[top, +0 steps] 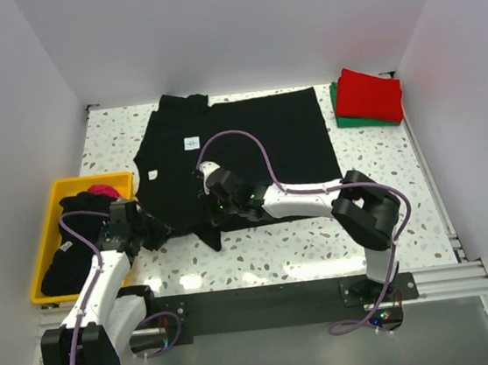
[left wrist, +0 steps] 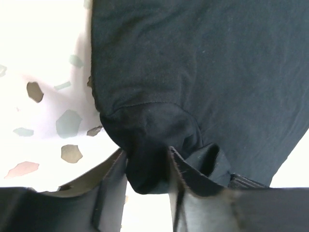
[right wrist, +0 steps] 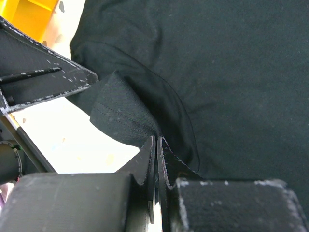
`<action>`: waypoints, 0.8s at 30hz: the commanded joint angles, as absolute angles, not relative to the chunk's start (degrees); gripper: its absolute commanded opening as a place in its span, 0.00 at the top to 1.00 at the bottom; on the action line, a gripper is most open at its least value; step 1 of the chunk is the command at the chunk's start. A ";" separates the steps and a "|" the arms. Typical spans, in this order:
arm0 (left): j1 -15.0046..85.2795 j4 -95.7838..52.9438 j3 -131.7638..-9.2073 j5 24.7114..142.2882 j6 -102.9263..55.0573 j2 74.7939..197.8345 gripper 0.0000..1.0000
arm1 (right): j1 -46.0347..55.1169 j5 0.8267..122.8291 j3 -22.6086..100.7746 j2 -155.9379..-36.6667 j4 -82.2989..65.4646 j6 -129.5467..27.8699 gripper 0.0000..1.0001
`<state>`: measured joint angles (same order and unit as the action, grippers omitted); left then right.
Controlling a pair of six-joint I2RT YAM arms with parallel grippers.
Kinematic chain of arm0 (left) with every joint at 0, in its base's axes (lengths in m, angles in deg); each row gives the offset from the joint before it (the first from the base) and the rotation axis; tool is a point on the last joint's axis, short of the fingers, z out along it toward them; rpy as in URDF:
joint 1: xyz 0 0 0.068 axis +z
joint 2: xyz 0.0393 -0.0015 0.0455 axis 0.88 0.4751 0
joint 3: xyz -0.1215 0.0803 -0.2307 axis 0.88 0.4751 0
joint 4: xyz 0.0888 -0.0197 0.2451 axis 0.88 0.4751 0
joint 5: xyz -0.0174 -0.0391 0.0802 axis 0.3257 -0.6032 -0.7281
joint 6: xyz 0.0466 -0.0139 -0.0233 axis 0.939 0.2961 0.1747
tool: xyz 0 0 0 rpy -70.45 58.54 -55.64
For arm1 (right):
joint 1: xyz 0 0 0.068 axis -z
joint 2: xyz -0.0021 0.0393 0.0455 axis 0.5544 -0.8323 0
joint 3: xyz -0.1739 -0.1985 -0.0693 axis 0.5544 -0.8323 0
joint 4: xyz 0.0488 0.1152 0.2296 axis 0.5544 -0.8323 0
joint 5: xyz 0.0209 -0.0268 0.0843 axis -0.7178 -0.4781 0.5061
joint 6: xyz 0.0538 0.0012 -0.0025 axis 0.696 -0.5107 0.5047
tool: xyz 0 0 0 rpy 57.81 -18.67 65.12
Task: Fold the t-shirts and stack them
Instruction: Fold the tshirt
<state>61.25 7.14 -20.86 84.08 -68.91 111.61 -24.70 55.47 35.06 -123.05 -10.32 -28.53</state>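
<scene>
A black t-shirt (top: 248, 138) with a small white neck label lies spread out on the speckled table. My left gripper (top: 152, 231) is at its near-left corner. In the left wrist view a bunched lump of the black t-shirt (left wrist: 203, 63) fills the gap of the left gripper (left wrist: 147, 166) and touches both fingers. My right gripper (top: 208, 195) sits on the shirt's near edge. In the right wrist view the right gripper (right wrist: 157, 140) has its jaws pressed together on a raised fold of the black t-shirt (right wrist: 231, 72). A folded red t-shirt (top: 370, 93) rests on a folded green t-shirt (top: 340, 108) at the back right.
A yellow bin (top: 45, 231) stands at the left edge, holding a pink t-shirt (top: 102, 191) and another black garment (top: 71, 255). White walls close in the table on three sides. The two grippers work close together near the front left.
</scene>
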 commanded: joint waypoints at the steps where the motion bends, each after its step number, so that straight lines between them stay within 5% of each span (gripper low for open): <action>1: 61.55 3.10 -21.25 84.99 -68.69 112.58 0.67 | -24.34 56.47 34.11 -119.46 -8.08 -28.03 1.00; 9: 61.64 1.87 -21.87 83.41 -67.20 114.26 0.99 | -24.43 59.90 28.84 -115.51 -5.89 -27.51 1.00; 16: 61.64 0.64 -22.66 82.80 -65.44 116.19 1.00 | -24.51 60.69 29.27 -115.59 -7.55 -27.33 1.00; 21: 61.64 0.63 -23.80 82.36 -63.95 116.89 1.00 | -23.64 53.15 29.54 -112.36 -16.68 -26.46 0.57; 24: 61.55 0.29 -24.24 82.36 -63.16 117.33 1.00 | -19.34 49.36 28.23 -107.97 -25.64 -22.16 0.54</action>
